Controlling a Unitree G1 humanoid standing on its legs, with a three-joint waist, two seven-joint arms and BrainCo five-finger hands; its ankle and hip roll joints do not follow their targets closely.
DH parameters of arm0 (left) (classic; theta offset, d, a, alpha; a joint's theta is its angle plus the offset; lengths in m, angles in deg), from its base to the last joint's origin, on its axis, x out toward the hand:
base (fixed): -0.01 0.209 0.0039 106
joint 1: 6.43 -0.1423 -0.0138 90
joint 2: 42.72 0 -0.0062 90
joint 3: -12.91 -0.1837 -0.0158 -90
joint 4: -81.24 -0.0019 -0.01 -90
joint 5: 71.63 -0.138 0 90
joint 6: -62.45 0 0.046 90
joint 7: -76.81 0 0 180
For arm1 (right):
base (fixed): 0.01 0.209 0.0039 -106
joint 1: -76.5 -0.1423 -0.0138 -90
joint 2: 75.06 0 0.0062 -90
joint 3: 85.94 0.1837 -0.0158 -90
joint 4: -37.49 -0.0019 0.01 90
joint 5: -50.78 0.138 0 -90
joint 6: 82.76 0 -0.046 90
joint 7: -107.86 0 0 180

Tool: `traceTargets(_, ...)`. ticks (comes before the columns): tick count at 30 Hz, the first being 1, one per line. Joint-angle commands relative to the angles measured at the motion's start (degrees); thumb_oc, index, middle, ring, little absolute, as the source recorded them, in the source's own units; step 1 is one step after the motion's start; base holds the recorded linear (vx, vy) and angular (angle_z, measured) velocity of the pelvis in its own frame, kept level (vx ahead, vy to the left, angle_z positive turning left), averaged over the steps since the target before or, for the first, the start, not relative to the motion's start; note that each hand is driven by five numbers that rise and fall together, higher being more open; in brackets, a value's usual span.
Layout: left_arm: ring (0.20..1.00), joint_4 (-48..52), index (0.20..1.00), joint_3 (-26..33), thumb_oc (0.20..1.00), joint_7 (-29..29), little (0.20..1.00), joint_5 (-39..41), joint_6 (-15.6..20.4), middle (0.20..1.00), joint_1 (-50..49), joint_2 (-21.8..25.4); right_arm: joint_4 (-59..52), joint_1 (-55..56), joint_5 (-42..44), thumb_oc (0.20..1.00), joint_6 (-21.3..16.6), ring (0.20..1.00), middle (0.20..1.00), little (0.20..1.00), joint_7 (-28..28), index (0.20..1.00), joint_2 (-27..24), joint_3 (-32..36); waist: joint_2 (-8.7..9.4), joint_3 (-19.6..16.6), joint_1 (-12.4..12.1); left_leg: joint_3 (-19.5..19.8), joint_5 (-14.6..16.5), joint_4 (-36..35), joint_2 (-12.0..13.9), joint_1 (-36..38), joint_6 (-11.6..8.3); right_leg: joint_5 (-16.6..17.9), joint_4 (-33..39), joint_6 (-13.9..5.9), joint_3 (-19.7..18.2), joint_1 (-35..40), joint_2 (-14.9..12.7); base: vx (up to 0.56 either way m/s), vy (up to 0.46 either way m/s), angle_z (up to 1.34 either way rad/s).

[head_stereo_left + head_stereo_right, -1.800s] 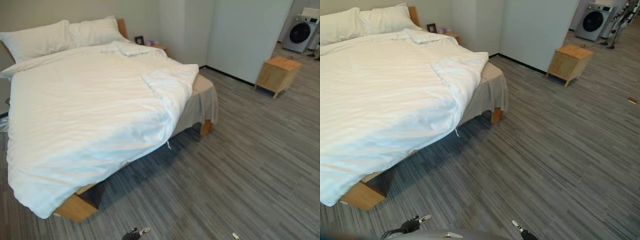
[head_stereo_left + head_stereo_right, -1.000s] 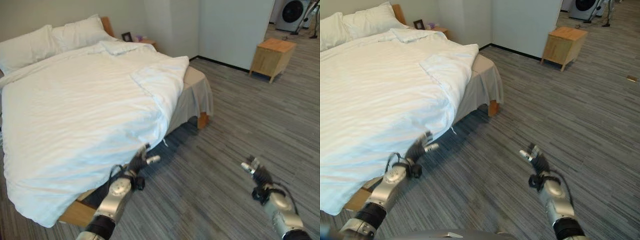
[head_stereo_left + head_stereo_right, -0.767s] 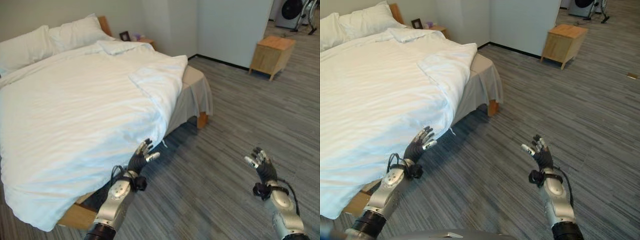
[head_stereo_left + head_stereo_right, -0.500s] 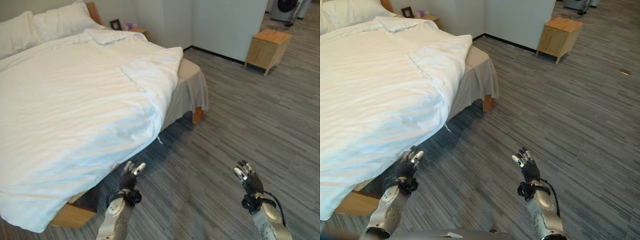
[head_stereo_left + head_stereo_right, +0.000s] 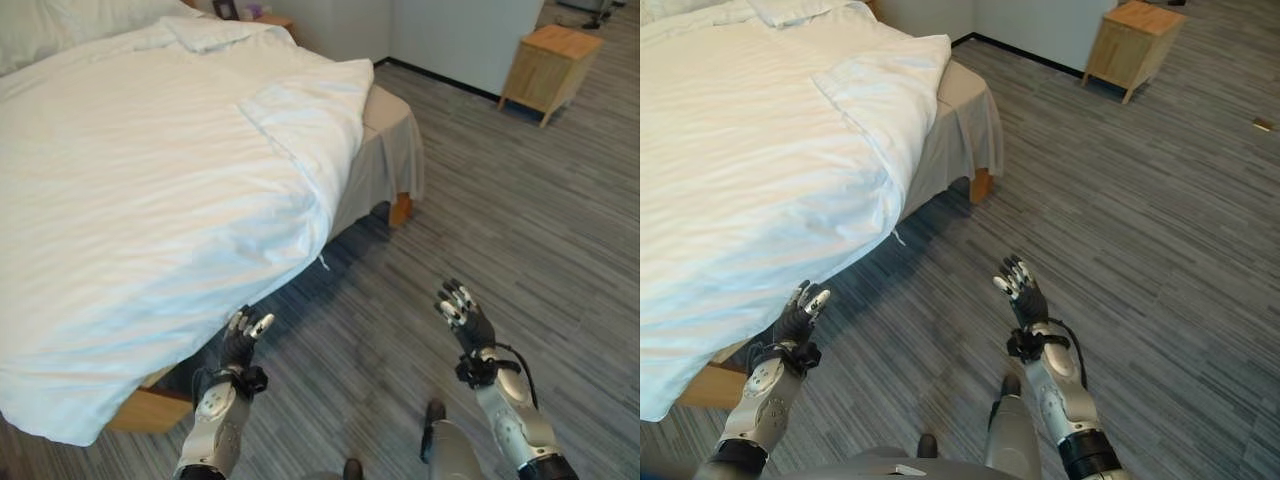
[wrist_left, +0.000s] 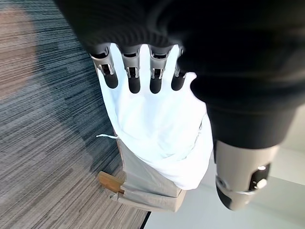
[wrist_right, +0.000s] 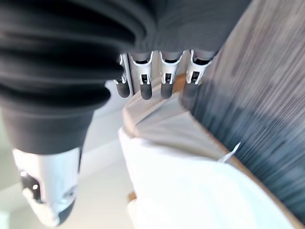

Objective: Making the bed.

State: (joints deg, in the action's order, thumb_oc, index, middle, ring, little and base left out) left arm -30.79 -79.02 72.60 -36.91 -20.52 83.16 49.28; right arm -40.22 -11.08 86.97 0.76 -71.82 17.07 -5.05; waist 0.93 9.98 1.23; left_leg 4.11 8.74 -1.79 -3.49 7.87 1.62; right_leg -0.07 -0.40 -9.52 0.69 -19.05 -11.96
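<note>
White duvet [image 5: 150, 190] hangs crooked off the bed [image 5: 385, 115]; left robot hand [image 5: 238, 345] and right robot hand [image 5: 468, 320] reach out spread and empty, likely to straighten it.

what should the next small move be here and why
Probably reach the left hand forward to the hanging edge of the white duvet. Both hands are open and hold nothing; the right hand is raised over the floor. The duvet lies skewed, drooping off the near corner of the bed frame, with a folded-back flap by the far corner.
</note>
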Motion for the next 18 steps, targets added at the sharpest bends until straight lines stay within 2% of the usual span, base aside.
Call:
traceTargets(1,1.0,4.16,1.0,-1.04,1.0,1.25,1.0,-4.78,2.91,1.0,2.52,2.11,-3.6,-0.15,1.15,1.0,-3.01,1.0,1.0,1.0,-0.47,1.0,-1.84,3.12,0.37,-2.03,0.86,2.72,-3.84,-3.18,8.77,9.12,-4.94,11.7,0.25,-3.11,2.18,5.51,2.14,0.44,-0.307,0.67)
traceTargets(3,1.0,4.19,1.0,-1.31,1.0,1.02,1.0,-4.62,3.34,1.0,2.82,1.38,-1.93,-0.76,0.92,1.0,-3.19,1.0,1.0,1.0,-0.68,1.0,-2.47,2.95,-0.1,-3.01,1.54,3.42,-6.53,1.27,11.52,8.98,-6.31,9.62,-2.68,-1.18,2.44,5.93,3.71,0.48,-0.332,0.71)
traceTargets(4,1.0,3.79,1.0,-1.34,1.0,0.58,1.0,-4.17,3.35,1.0,3.19,0.8,-1.73,-1.24,1.04,1.0,-3.34,1.0,1.0,1.0,-0.52,1.0,-3.16,2.85,-0.48,-3.06,1.68,3.78,-10.84,7.53,12.52,7.28,-7.22,8.1,-3.91,0.35,2.57,6.83,4.58,0.4,-0.287,0.79)
traceTargets(5,1.0,3.83,1.0,-1.19,1.0,0.79,1.0,-3.41,3.21,1.0,3.09,0.57,-1.83,-1.62,1.93,1.0,-3.24,1.0,1.0,1.0,-0.44,1.0,-3.69,2.61,-0.07,-3.1,1.56,3.66,-15.46,14.62,12.51,4.46,-7.52,7.02,-3.96,1.72,3.11,8.83,5.35,0.41,-0.376,0.67)
traceTargets(6,1.0,4.07,1.0,-1.14,1.0,0.83,1.0,-3.33,3.05,1.0,2.83,0.17,-1.18,-2.14,2.26,1.0,-3.32,1.0,1.0,1.0,-0.63,1.0,-3.91,2.41,1.19,-2.69,1.06,2.23,-18.81,24.23,12.14,0.41,-7.41,6.48,-3.2,3.15,4.53,11.3,5.19,0.4,-0.467,0.38)
traceTargets(7,1.0,4.26,1.0,-0.85,1.0,0.95,1.0,-3.01,2.76,1.0,2.78,0.29,-1.32,-2.56,2.14,1.0,-3.44,1.0,1.0,1.0,-0.41,1.0,-4.32,2.34,2.72,-2.27,0.88,-1.34,-21.24,33.04,13.11,-3.28,-7.4,6.44,-2.55,4.47,5.88,13.07,4.71,0.41,-0.526,-0.09)
traceTargets(8,1.0,4.95,1.0,-0.05,1.0,1.49,1.0,-1.77,2.52,1.0,2.15,0.47,-1.39,-2.9,1.7,1.0,-2.93,1.0,1.0,1.0,-0.38,1.0,-4.94,2.42,4.07,-1.02,-1.54,-2.94,-21.47,38.66,12.57,-6.56,-6.62,5.19,-2.05,5.82,6.42,15.79,5.35,0.57,-0.621,-0.24)
traceTargets(9,1.0,6.04,1.0,0.44,1.0,1.9,1.0,0.48,2.43,1.0,1.48,0.47,-0.25,-4.05,1.27,1.0,-2.56,1.0,1.0,1.0,0.0,1.0,-6.16,2.44,5.56,-0.26,-4.38,-6.29,-20.76,42.81,11.26,-12.43,-6.81,3.52,-0.18,6.43,6.93,19.84,5.63,0.44,-0.422,-0.33)
traceTargets(10,1.0,6.06,1.0,0.42,1.0,1.9,1.0,0.51,2.41,1.0,1.48,0.44,-0.2,-4.08,1.28,1.0,-2.58,1.0,1.0,1.0,-0.01,1.0,-6.19,2.47,5.07,-0.02,-4.55,-6.24,-20.2,43.51,11.77,-12.4,-6.86,3.55,-0.06,6.46,6.89,20.16,6.12,0.41,-0.309,-0.26)
traceTargets(11,1.0,6.28,1.0,0.77,1.0,1.7,1.0,1.33,2.3,1.0,1.21,0.2,0.36,-4.66,1.05,1.0,-2.26,1.0,1.0,1.0,0.66,1.0,-6.22,2.36,5.19,0.25,-6.08,-6.98,-20.15,45.34,11.42,-15.21,-6.88,2.9,0.76,6.77,6.75,22.04,6.4,0.28,-0.125,-0.5)
traceTargets(13,1.0,6.32,1.0,1.0,1.0,2.95,1.0,2.78,2.04,1.0,0.4,-0.28,0.62,-5.45,3.81,1.0,-2.44,1.0,1.0,1.0,1.25,1.0,-5.98,3.18,4.36,0.36,-8.45,-9.68,-18.87,37.5,10.36,-20.94,-7.04,1.64,2.8,6.54,6.97,26.46,7.35,0.47,-0.141,-0.39)
traceTargets(14,1.0,6.28,1.0,0.94,1.0,3.47,1.0,2.61,2.02,1.0,-0.37,-0.32,0.33,-5.13,3.72,1.0,-2.5,1.0,1.0,1.0,0.91,1.0,-5.86,3.34,4.13,-0.05,-8.98,-10.18,-19.76,33.07,9.67,-21.58,-7.23,1.2,3.59,6.33,6.98,27.6,7.36,0.69,-0.047,0.0)
traceTargets(15,1.0,5.58,1.0,0.87,1.0,3.89,1.0,1.3,2.31,1.0,-1.43,-0.34,-0.7,-4.45,1.93,1.0,-2.84,1.0,1.0,1.0,0.83,1.0,-6.1,3.91,2.56,-1.35,-10.14,-10.39,-20.72,18.9,6.95,-21.35,-6.34,-0.39,4.7,5.67,7.3,29.95,8.29,0.69,-0.002,0.07)
traceTargets(16,1.0,5.28,1.0,0.64,1.0,3.86,1.0,0.66,2.35,1.0,-1.55,-0.54,-0.37,-4.51,1.27,1.0,-3.01,1.0,1.0,1.0,0.66,1.0,-6.06,3.73,1.66,-2.19,-10.43,-10.92,-20.86,10.59,4.88,-20.57,-5.98,-1.49,4.78,5.29,8.08,30.83,9.0,0.75,-0.019,0.04)
traceTargets(17,1.0,5.27,1.0,0.88,1.0,3.47,1.0,0.49,2.33,1.0,-1.88,-0.8,0.16,-5.41,1.0,1.0,-3.09,1.0,1.0,1.0,0.81,1.0,-5.58,3.26,1.1,-3.35,-11.42,-11.91,-20.44,6.63,3.24,-20.75,-5.41,-2.53,4.43,5.15,8.82,32.22,9.89,0.53,-0.045,0.13)
traceTargets(18,1.0,5.66,1.0,0.79,1.0,3.39,1.0,0.31,2.17,1.0,-2.04,-0.93,0.84,-6.46,1.09,1.0,-2.98,1.0,1.0,1.0,0.95,1.0,-5.24,3.08,1.31,-3.83,-11.59,-14.34,-20.56,6.45,2.68,-20.25,-5.02,-3.26,4.0,5.09,9.38,33.58,9.87,0.6,-0.006,0.26)
